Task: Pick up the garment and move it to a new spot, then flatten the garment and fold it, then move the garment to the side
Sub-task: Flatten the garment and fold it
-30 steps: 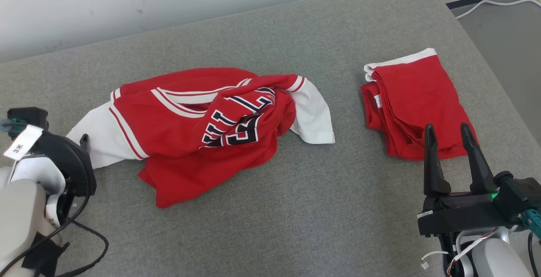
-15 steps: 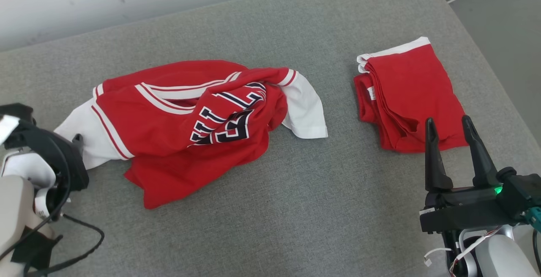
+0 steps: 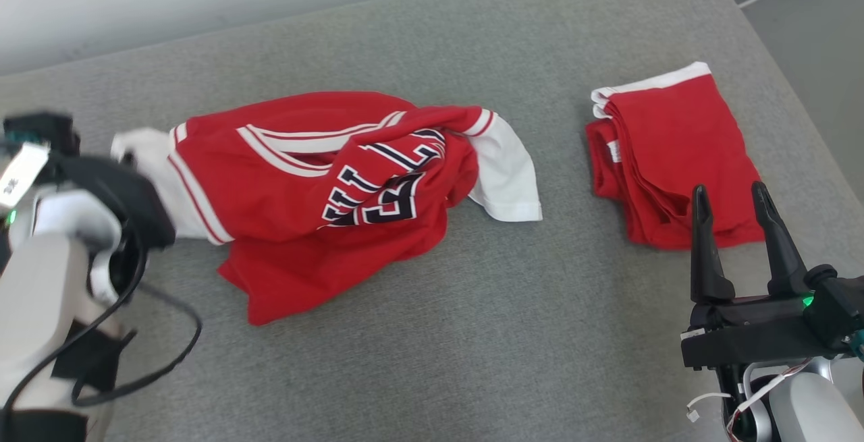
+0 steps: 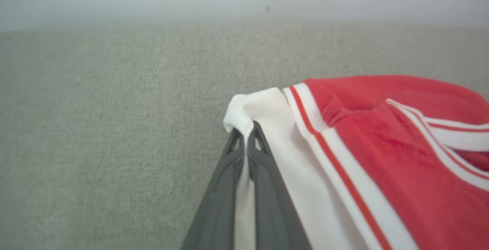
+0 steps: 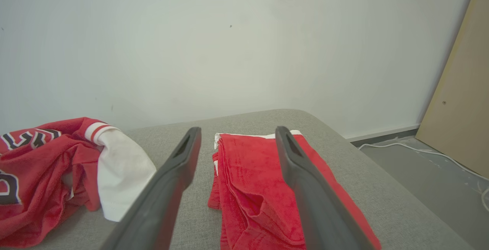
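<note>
Red jersey (image 3: 304, 185) lay crumpled left of centre on grey cushion (image 3: 513, 347), left gripper (image 4: 247, 133) clamped on its white sleeve (image 4: 254, 107) edge, right gripper (image 3: 729, 196) spread and empty beside folded cloth (image 3: 675, 145) near the right edge, bare cushion lay in front

Garment (image 3: 317, 199) left of folded cloth (image 3: 675, 152), on cushion (image 3: 472, 334)

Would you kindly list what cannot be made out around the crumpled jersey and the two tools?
- Head view: dark lettering on the crumpled red-and-white fabric jersey is lost in folds, unreadable.
- Head view: the left tool, shut on the white sleeve, is mostly hidden behind its own dark wrist housing.
- Right wrist view: the folded red fabric garment is cut by the bottom edge and partly behind the open right tool.
</note>
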{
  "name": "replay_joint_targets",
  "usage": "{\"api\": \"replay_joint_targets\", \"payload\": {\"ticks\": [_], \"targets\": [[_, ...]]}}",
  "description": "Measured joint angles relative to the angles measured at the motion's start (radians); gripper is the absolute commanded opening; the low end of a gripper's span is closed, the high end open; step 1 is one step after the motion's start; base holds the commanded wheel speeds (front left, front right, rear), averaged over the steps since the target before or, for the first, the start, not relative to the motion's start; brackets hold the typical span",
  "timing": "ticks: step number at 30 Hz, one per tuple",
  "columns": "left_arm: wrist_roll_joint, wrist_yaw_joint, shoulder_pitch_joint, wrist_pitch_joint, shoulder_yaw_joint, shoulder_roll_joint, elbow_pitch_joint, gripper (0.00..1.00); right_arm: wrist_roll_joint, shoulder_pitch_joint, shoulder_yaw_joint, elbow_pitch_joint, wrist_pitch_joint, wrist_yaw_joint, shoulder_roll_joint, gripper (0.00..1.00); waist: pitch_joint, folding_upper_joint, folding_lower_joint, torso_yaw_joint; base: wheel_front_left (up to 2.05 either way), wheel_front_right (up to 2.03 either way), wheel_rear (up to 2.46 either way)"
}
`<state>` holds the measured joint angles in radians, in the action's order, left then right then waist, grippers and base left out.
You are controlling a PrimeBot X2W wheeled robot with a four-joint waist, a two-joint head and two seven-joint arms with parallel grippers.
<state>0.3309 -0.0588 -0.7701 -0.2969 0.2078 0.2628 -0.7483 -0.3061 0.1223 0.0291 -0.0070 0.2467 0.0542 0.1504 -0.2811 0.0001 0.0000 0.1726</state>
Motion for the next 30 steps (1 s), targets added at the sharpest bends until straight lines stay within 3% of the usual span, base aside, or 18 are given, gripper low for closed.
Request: {"api": "replay_joint_targets", "payload": {"ticks": [6,12,20,30], "targets": [[-0.024,-0.022,-0.055,0.089,0.008,-0.04,0.075,0.0,0.0,0.0,0.004,0.013,0.0,0.0,0.001,1.0,0.029,0.0,0.0,-0.037,0.0,0.0,0.0],[-0.078,-0.047,-0.052,0.18,0.008,-0.025,0.146,0.0,0.001,-0.007,0.008,0.028,0.0,0.0,0.001,1.0,0.075,0.0,0.0,-0.07,0.0,0.0,0.0],[-0.117,-0.048,-0.051,0.261,0.023,-0.032,0.278,0.0,0.001,-0.028,0.016,0.043,0.0,0.0,-0.002,1.0,0.133,-0.0002,-0.0001,-0.104,0.0,0.0,0.0],[-0.137,-0.047,-0.123,0.273,0.116,-0.14,0.411,0.0,0.001,-0.032,0.052,0.052,-0.002,-0.002,-0.023,1.0,0.2,-0.0002,-0.0002,-0.123,0.0,0.0,0.0]]}}
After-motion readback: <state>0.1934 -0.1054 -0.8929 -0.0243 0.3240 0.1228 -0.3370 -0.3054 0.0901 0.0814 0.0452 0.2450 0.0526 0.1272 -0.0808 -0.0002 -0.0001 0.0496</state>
